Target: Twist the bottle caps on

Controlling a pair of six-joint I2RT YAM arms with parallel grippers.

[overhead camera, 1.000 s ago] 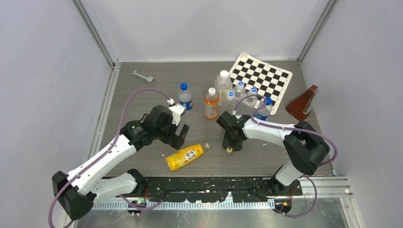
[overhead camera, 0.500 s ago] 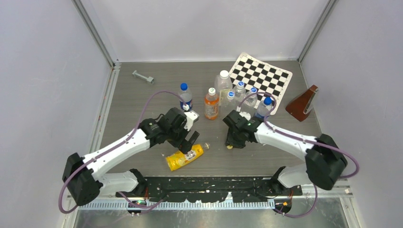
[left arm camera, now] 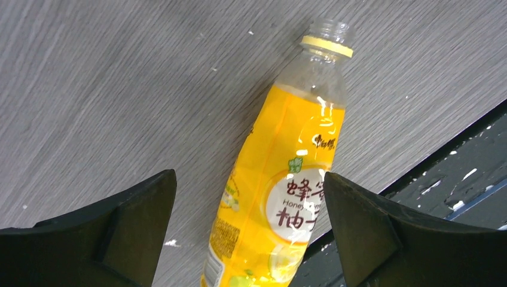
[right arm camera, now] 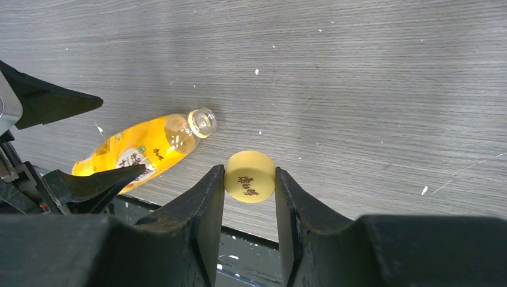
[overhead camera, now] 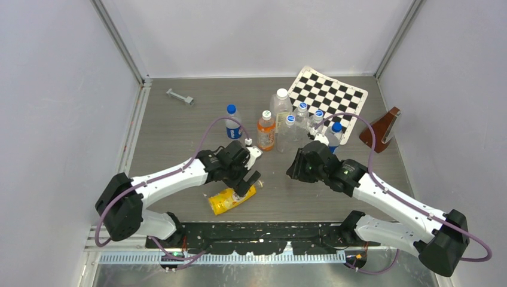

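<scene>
Right wrist — pincer [right arm camera: 249, 179] grips yellow cap [right arm camera: 250, 175], juice bottle [right arm camera: 143, 146] near table [right arm camera: 370, 89] edge

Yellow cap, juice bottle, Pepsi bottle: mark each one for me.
yellow cap [right arm camera: 250, 176]: right wrist view, printed top face.
juice bottle [left arm camera: 281, 197]: left wrist view, yellow label.
Pepsi bottle [overhead camera: 234, 129]: top external view, blue label.

My left end effector [left arm camera: 248, 206] hangs over the lying juice bottle [left arm camera: 281, 179], opened wider than its body, so there is room down both flanks. The bottle's open neck points toward a bare strip of table [overhead camera: 272, 179] between it and my right end effector [overhead camera: 297, 170], whose gap is filled by the yellow cap [right arm camera: 250, 175]. Just far of that strip, a row of standing bottles [overhead camera: 286, 128] blocks the way; the black rail [overhead camera: 269, 230] bounds the near side.
</scene>
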